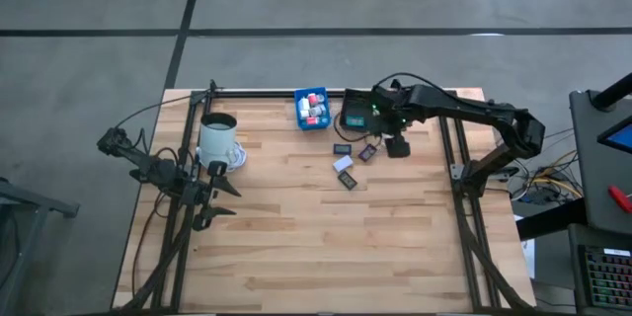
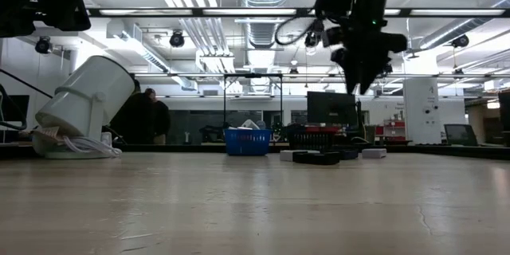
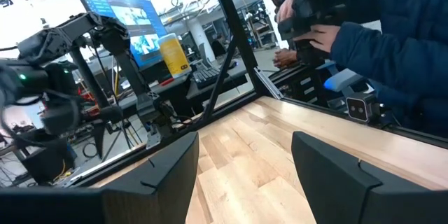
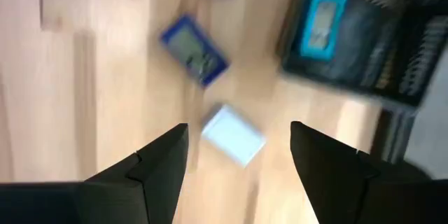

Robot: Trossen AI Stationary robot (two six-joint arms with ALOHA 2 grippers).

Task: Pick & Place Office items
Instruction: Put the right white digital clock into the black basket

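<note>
The right gripper (image 4: 238, 155) hung above the table (image 1: 326, 247) with its jaws spread wide and nothing between them, touching nothing. The left gripper (image 3: 241, 164) waited near the table's left edge beside the white corded appliance, jaws equally released and empty.

The right wrist view alone showed a white rectangle (image 4: 233, 134) directly under the jaws, a purple one (image 4: 194, 49) beyond it, and a teal piece (image 4: 321, 24) lying in the black bin (image 4: 371, 49). The high view alone showed small white and red blocks (image 1: 315, 109) in the blue bin (image 1: 300, 111), and 4 flat items (image 1: 348, 163) scattered on the table near both bins
</note>
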